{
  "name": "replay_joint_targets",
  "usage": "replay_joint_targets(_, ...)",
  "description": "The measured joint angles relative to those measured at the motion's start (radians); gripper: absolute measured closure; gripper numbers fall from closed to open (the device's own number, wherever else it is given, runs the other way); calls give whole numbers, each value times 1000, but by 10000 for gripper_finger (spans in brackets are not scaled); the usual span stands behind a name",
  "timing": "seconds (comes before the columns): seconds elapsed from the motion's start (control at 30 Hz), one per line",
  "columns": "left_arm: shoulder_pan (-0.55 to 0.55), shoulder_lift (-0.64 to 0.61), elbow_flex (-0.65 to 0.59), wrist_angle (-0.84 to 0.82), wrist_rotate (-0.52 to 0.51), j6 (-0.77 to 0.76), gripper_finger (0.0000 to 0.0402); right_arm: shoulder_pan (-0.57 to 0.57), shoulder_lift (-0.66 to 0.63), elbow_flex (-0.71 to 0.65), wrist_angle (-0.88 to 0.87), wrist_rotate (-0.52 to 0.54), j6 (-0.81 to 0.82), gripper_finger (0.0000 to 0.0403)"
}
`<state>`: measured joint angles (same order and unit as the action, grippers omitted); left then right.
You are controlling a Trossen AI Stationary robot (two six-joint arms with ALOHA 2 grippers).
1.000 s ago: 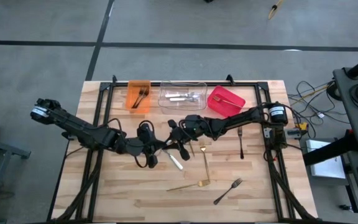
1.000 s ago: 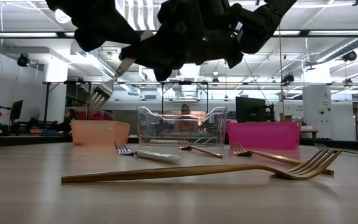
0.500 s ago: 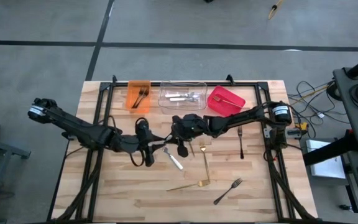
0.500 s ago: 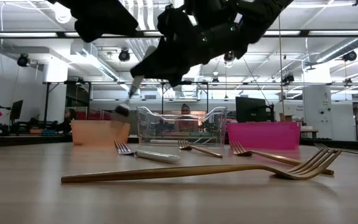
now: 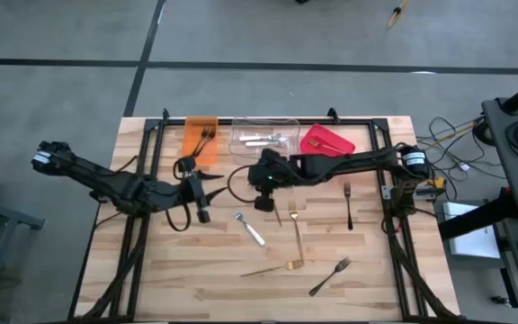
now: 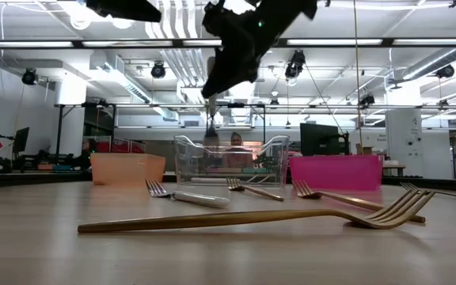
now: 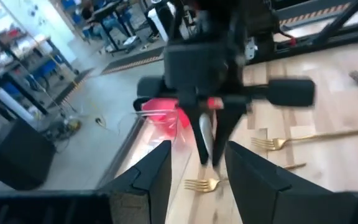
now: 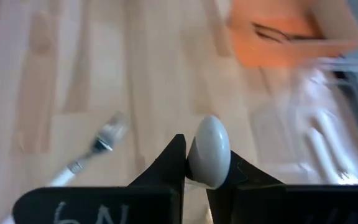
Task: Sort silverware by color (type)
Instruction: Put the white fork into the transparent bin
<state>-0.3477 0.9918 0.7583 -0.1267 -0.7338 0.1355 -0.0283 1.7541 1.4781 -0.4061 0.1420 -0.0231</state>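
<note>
right claw point(image 5: 263, 183) clenched on white-handled utensil point(image 8: 209, 151) | light, stiff, slick handle | best gripped mid-handle | left claw point(image 5: 201, 198) released

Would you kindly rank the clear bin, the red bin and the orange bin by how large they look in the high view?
1. The clear bin looks largest, clearly the longest.
2. The red bin comes next.
3. The orange bin looks smallest, though it is close to the red one, so that order is unsure.
</note>
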Motion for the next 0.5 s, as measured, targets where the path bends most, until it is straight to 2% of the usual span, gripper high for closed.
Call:
replay_joint_targets(0.13, 2, -61, -85, 56, 36, 70, 277, 3, -11, 104, -201, 78, 59, 378)
replay_joint_targets(0.23, 9, -120, -183, 171, 94, 116, 284, 2, -14, 173, -295, 144, 151, 378)
replay_joint_targets(0.37, 10, -202, -304, 334, 105, 187, 293, -10, -9, 258, -342, 228, 249, 378)
replay_joint_targets(0.5, 10, -291, -358, 371, 105, 231, 302, -27, -7, 314, -312, 270, 275, 378)
